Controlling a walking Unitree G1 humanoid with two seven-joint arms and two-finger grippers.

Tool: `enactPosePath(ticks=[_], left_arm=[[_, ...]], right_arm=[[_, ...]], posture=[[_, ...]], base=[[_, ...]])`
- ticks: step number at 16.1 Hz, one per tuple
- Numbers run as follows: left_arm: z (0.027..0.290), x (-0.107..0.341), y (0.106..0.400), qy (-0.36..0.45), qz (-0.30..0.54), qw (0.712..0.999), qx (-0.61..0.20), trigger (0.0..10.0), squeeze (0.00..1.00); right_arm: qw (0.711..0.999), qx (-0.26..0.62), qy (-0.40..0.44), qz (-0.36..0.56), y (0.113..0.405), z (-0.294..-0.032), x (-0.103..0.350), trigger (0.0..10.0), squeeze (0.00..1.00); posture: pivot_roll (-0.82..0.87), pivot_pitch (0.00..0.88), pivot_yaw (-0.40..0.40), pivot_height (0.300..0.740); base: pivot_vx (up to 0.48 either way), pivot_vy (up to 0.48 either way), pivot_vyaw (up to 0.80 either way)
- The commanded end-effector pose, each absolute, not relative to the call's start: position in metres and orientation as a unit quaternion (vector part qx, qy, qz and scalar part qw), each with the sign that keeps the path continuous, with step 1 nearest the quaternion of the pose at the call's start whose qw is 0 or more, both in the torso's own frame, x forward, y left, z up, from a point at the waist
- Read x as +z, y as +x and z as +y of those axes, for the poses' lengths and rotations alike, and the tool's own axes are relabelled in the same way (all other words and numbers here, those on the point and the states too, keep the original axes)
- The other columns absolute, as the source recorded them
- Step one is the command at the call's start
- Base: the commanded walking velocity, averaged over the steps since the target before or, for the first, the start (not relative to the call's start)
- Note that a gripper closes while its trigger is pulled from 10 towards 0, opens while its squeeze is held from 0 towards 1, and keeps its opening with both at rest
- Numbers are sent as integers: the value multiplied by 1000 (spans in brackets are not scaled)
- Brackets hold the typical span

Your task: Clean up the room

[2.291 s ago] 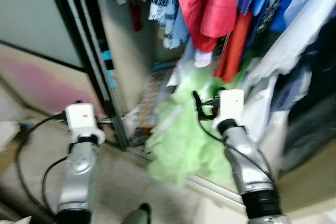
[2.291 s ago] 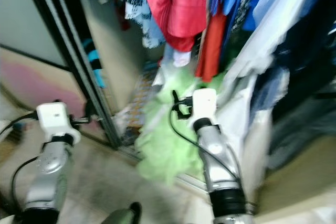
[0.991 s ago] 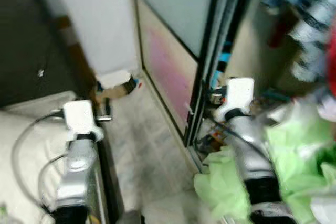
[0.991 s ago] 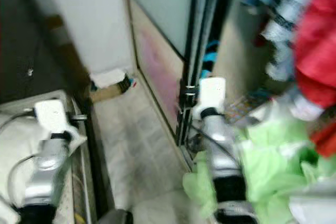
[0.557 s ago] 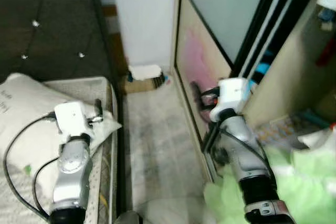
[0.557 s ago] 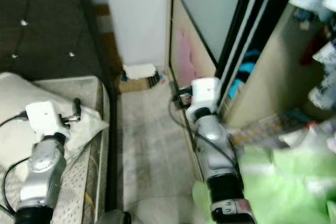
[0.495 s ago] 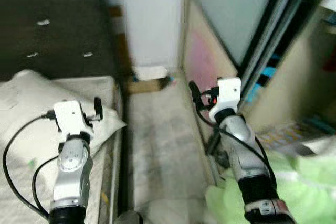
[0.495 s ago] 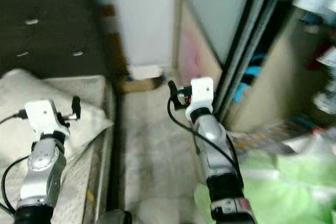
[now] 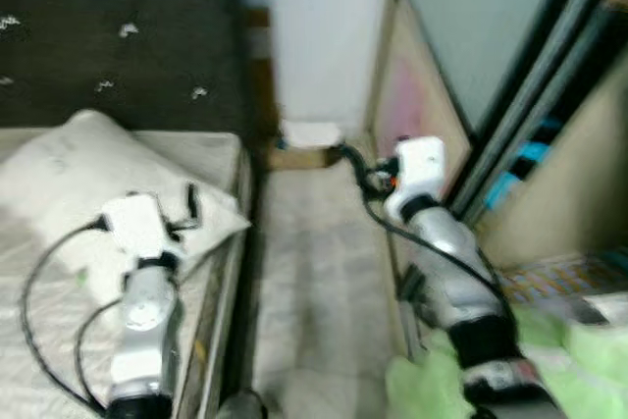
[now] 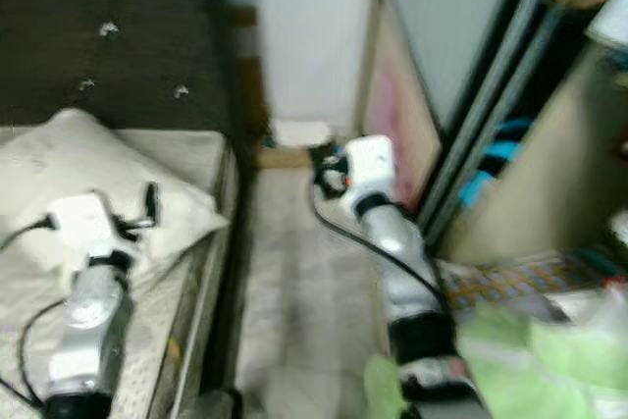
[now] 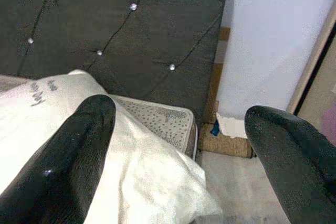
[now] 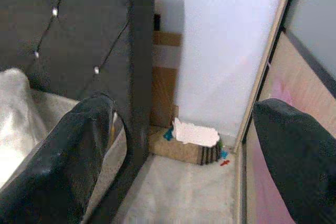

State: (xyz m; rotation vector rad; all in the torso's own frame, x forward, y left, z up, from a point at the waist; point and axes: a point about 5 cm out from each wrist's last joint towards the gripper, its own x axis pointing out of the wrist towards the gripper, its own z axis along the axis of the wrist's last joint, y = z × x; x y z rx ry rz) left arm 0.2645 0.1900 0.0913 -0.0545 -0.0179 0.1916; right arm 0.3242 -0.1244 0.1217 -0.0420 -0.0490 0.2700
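Left gripper [image 11: 173,145], fingers spread apart, is held over the white pillow [image 9: 88,169] at the bed's headboard edge. Right gripper [image 12: 189,145], likewise spread, is extended over the floor strip toward a cardboard box [image 12: 181,148] in the corner. Light-green fabric [image 10: 530,360] is heaped by the wardrobe.

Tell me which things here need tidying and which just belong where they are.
Needs tidying: crumpled light-green fabric heap on the floor; small brown cardboard box against the white wall.
Belongs: white pillow on the bed; dark button-tufted headboard; sliding wardrobe door.
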Motion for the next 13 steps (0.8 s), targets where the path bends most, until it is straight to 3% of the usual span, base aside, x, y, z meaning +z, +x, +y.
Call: enactPosePath(ticks=[1, 13], left_arm=[[195, 95, 266, -24, -15, 995, 96, 10000, 0], [186, 99, 269, -17, 0, 998, 56, 10000, 0]], right_arm=[[990, 141, -15, -27, 324, -120, 123, 10000, 0], [992, 119, 4, -32, 325, -120, 122, 10000, 0]], posture=[[-42, 0, -39, 740], [-44, 0, -3, 740]], base=[[0, 0, 800], [0, 0, 800]])
